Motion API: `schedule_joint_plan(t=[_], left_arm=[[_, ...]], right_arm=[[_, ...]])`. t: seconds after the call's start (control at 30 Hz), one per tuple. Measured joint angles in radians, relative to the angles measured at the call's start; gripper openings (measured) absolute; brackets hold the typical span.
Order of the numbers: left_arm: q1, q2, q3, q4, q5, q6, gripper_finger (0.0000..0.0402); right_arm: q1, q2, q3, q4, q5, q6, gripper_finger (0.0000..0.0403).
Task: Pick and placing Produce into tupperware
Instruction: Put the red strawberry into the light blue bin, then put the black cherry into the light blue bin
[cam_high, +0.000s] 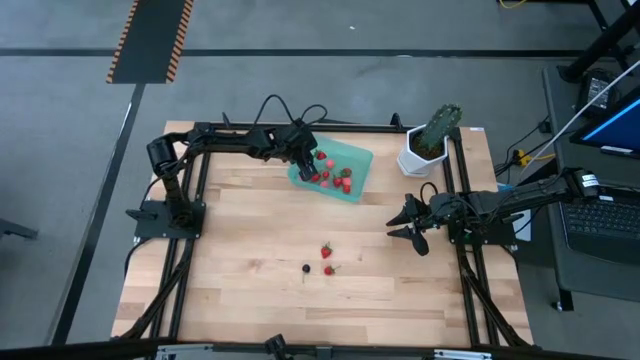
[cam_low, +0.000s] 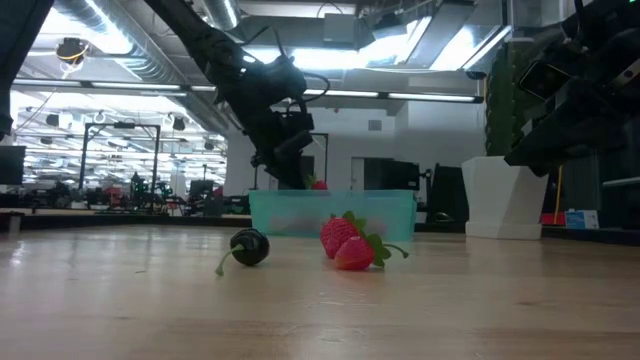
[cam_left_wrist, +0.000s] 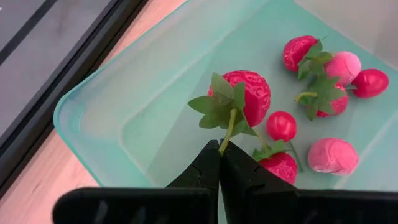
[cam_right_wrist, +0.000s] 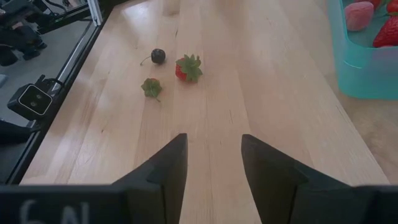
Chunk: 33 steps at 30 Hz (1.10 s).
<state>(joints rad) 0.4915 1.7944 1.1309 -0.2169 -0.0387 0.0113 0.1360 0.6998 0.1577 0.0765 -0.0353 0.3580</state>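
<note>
table (cam_high: 250, 290): pale matt wood | tupperware (cam_left_wrist: 155, 81): smooth translucent plastic | strawberry (cam_left_wrist: 252, 93): bumpy, glossy

Through the right wrist camera I see my right gripper (cam_right_wrist: 213, 163) hovering over the bare wooden table (cam_right_wrist: 261, 81), its two dark fingers (cam_right_wrist: 163, 171) spread apart with nothing between them. Ahead on the wood lie three loose pieces: a dark berry (cam_right_wrist: 158, 56), a red strawberry (cam_right_wrist: 186, 68) just beside it with its green top showing, and another piece (cam_right_wrist: 151, 87) near both that shows only green leaves. At the edge sits a corner of the teal tupperware (cam_right_wrist: 364, 65), with red and pink fruit (cam_right_wrist: 359, 14) inside.
</note>
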Motion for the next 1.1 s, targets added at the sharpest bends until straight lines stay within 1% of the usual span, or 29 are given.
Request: schedule_joint_plan(t=[0.2,0.53,0.6,0.67,0.83,0.9,1.0,1.1], left_arm=[[-0.002,0.0,0.0,0.0,0.0,-0.001,0.0016],[-0.004,0.0,0.0,-0.001,0.0,-0.008,0.0067],[-0.008,0.0,0.0,-0.001,0.028,-0.008,0.0072],[-0.008,-0.007,0.0,-0.004,0.102,-0.008,0.0075],[-0.012,-0.054,0.0,-0.021,0.34,-0.015,0.0062],[-0.021,-0.074,0.0,-0.036,0.388,-0.027,0.0051],[-0.057,-0.101,-0.001,-0.031,0.372,-0.005,0.0035],[-0.117,-0.12,-0.013,-0.029,0.288,0.018,0.0021]], right_arm=[[0.0,0.0,0.0,0.0,0.0,0.003,0.0154],[0.0,0.0,0.0,0.0,0.0,0.003,0.0154],[0.0,0.0,0.0,0.0,0.0,0.003,0.0154],[0.0,0.0,0.0,0.0,0.0,0.003,0.0154],[0.0,0.0,0.0,0.0,0.0,0.003,0.0154],[0.0,0.0,0.0,0.0,0.0,0.003,0.0154],[0.0,0.0,0.0,0.0,0.0,0.003,0.0154],[0.0,0.0,0.0,0.0,0.0,0.003,0.0154]])
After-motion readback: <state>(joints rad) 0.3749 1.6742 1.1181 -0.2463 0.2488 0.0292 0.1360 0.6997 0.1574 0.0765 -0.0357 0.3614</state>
